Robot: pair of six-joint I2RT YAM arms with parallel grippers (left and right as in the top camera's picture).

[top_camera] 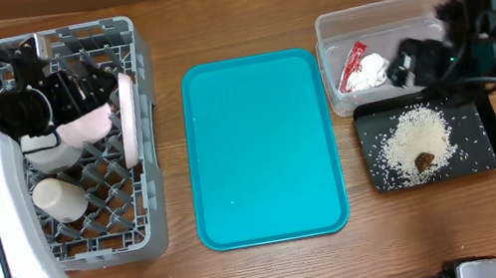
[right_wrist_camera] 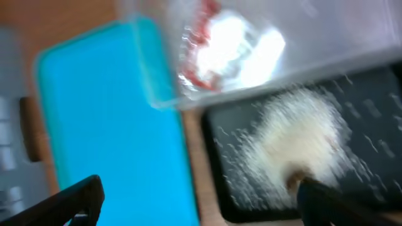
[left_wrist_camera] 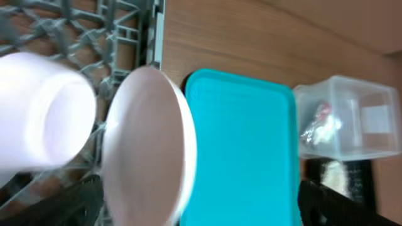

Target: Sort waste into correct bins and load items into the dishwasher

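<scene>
- The rack (top_camera: 125,38) is the biggest thing, and the plate, dish and cup sit in it. The left gripper (left_wrist_camera: 207,201) hangs over it, jaws wide apart, with nothing in them. If the arm goes too low, it could hit the rack wall and shake everything inside
- The blue tray (top_camera: 264,146) lies between the rack and the bins. An arm reaching across could catch its rim and shove it into the tub
- The tub (top_camera: 388,9) has the wrapper (top_camera: 352,63) and tissue (top_camera: 374,67) in it. The right gripper (right_wrist_camera: 207,201) is over the spot where the tub meets the black tray. It is wide open and holds nothing, but its picture is blurry. A bump there could tip the light tub
- The black tray (top_camera: 495,156) sits just in front of the tub. Its walls are low, so a push could spill food onto the table
- The plate (top_camera: 130,118) stands on its edge at the rack's right side. A knock could make it fall flat, or out over the wall
- The dish (top_camera: 84,126) is right beside the plate, so one could chip the other
- The cup (top_camera: 61,198) may roll if the rack shakes
- The rice (top_camera: 414,134) is loose and would scatter
- The lump (top_camera: 425,161) could roll out with it
</scene>
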